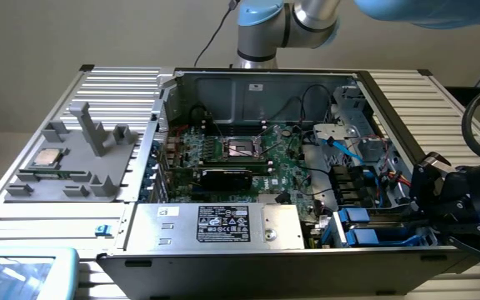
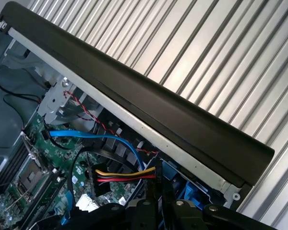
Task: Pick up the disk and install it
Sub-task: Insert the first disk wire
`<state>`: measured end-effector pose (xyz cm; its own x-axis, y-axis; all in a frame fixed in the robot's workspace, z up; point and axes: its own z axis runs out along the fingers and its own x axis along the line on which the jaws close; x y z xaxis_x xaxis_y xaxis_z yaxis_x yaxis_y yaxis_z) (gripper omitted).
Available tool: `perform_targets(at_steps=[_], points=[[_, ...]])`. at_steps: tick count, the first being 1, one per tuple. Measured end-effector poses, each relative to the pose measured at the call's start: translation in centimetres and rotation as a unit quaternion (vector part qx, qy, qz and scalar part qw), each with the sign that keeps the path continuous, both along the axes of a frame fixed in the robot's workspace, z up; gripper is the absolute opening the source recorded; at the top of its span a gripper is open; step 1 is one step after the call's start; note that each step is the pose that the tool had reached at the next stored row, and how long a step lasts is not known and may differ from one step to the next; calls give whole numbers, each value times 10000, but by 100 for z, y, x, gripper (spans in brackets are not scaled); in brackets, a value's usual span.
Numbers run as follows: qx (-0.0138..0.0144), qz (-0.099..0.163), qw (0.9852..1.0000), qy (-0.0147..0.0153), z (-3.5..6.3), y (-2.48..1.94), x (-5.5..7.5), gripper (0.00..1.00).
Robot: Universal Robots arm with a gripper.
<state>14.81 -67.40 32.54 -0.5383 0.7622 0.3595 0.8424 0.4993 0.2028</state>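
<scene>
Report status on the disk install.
Gripper low at the drive bay, exterior view's right. Blue carrier, likely the disk's, in the bay beside it. Yellow-red cables close by.

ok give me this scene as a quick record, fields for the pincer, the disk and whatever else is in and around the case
pincer: black, at the case's wall on the exterior view's right, beside the drive bay
disk: cannot tell whether it is one of the two blue carriers in that bay
case: open, on ribbed table
silver box: black sticker, at the case's near edge
processor chip: on grey fixture, outside the case
blue cable: runs over the motherboard
</scene>
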Motion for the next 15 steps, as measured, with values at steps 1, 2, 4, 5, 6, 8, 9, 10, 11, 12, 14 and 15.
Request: perform_targets(at_steps=[1, 2, 4, 5, 6, 8, 9, 10, 11, 12, 14, 15], points=[[0, 0, 10000, 0, 0, 0, 0, 16], [0, 0, 10000, 0, 0, 0, 0, 16], [0, 0, 10000, 0, 0, 0, 0, 16], [0, 0, 10000, 0, 0, 0, 0, 16], [1, 0, 10000, 0, -1, 0, -2, 16], [1, 0, 10000, 0, 3, 1, -4, 16], [0, 0, 10000, 0, 8, 1, -5, 16], [0, -1, 10000, 0, 14, 1, -10, 16], [0, -1, 10000, 0, 20, 1, -15, 16], [0, -1, 10000, 0, 28, 1, -19, 16], [0, -2, 10000, 0, 47, 2, -29, 16], [0, -2, 10000, 0, 56, 2, -35, 16]])
